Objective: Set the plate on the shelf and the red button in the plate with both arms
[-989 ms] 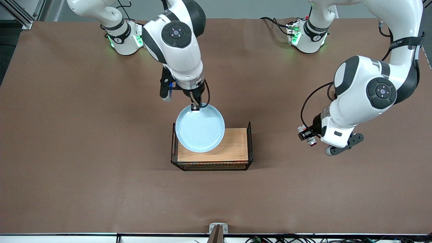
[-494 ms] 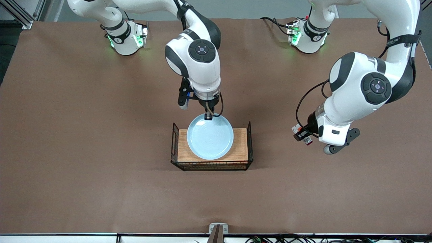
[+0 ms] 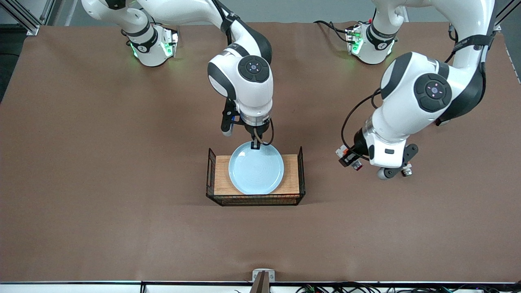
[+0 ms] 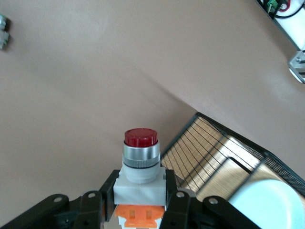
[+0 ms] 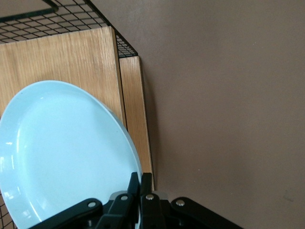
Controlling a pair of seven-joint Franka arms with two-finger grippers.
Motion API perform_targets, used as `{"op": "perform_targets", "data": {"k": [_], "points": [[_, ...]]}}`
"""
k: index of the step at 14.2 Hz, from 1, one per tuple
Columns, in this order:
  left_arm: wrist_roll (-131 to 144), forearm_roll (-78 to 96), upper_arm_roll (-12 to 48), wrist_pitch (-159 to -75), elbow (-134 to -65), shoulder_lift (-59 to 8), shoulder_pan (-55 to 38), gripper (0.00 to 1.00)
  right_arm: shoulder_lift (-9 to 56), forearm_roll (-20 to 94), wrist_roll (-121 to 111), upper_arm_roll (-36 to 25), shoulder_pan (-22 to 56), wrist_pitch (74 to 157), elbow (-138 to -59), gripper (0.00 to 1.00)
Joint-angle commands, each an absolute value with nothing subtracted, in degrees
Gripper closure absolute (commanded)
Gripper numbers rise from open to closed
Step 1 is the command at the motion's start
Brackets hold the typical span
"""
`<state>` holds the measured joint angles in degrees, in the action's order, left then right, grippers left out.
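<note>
A: Basket (image 3: 301,171) of black wire, one only, sits mid-table with a wooden floor (image 3: 222,175). What is in it?

B: One plate (image 3: 256,167), pale blue, over the wooden floor between the mesh end walls. Whether it touches the wood cannot be told. The right gripper (image 3: 255,145) is clamped on the plate's rim at the edge toward the robots' bases; the right wrist view shows both fingers (image 5: 146,188) pinched tight on that rim.

A: And the button?

B: One red button (image 3: 351,159), up in the air over bare table toward the left arm's end, well apart from the basket. The left gripper (image 4: 141,200) has its fingers closed on the white block, red cap (image 4: 140,137) sticking out past the fingertips.

A: The count?

B: Two arms, one basket, one plate, one button.
</note>
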<state>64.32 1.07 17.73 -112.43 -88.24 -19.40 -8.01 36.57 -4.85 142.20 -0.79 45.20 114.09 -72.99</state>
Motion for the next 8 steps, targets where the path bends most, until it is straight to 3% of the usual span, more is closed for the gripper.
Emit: {"op": "perform_targets", "data": {"k": [1, 4, 5, 6, 7, 8], "points": [[69.85, 0.88, 17.67, -110.3, -85.61, -19.77, -10.89, 0.69, 38.05, -6.5, 144.05, -1.49, 45.97, 114.34, -71.01, 0.98], [74.78, 0.79, 17.67, -110.3, -83.67, -20.65, -13.7, 0.69, 38.41, -9.04, 143.88, -1.32, 45.97, 114.96, -71.1, 0.93], [75.84, 0.88, 17.58, -110.3, -83.58, -21.0, -14.49, 0.69, 38.67, -9.84, 143.79, -1.32, 46.05, 115.05, -71.02, 0.76], [77.24, 0.88, 17.58, -110.3, -82.8, -21.44, -15.11, 0.69, 38.85, -9.93, 143.7, -1.32, 46.05, 115.48, -71.02, 0.33], [79.0, 0.88, 17.58, -110.39, -81.84, -22.05, -15.64, 0.69, 39.11, -10.19, 143.44, -1.41, 46.05, 116.27, -71.02, 0.0], [80.75, 0.97, 17.58, -110.39, -80.96, -22.76, -16.43, 0.69, 39.46, -10.28, 143.44, -1.32, 45.97, 116.28, -70.93, 0.0]]}}
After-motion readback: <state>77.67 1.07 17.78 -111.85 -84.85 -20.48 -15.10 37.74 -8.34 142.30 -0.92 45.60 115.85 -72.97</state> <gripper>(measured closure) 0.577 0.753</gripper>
